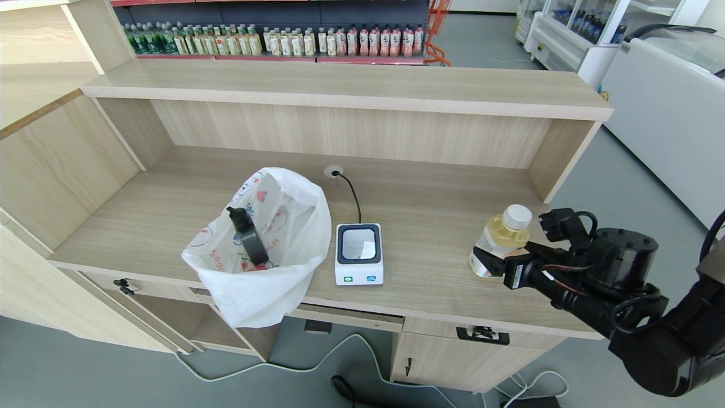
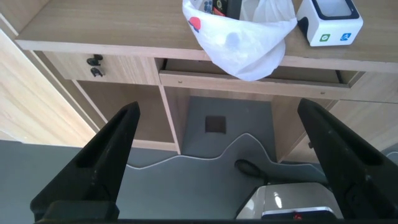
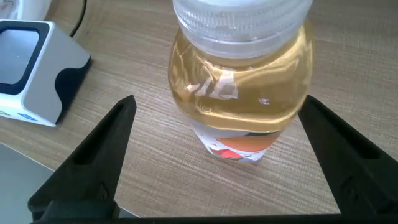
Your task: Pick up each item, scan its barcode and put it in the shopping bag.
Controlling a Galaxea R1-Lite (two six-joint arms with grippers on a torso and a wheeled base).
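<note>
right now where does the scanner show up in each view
head view: the scanner sits mid-counter, just right of the shopping bag, with the bottle farther right.
left wrist view: the scanner stands at the counter's front edge, next to the shopping bag.
right wrist view: the scanner stands on the counter, off to one side of the bottle.
shared landmark: the wooden counter it stands on.

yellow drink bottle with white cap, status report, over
Left gripper open, empty. Right gripper open around the clear bottle of yellow drink, upright on the wooden counter. Nothing between it and the white barcode scanner.
</note>
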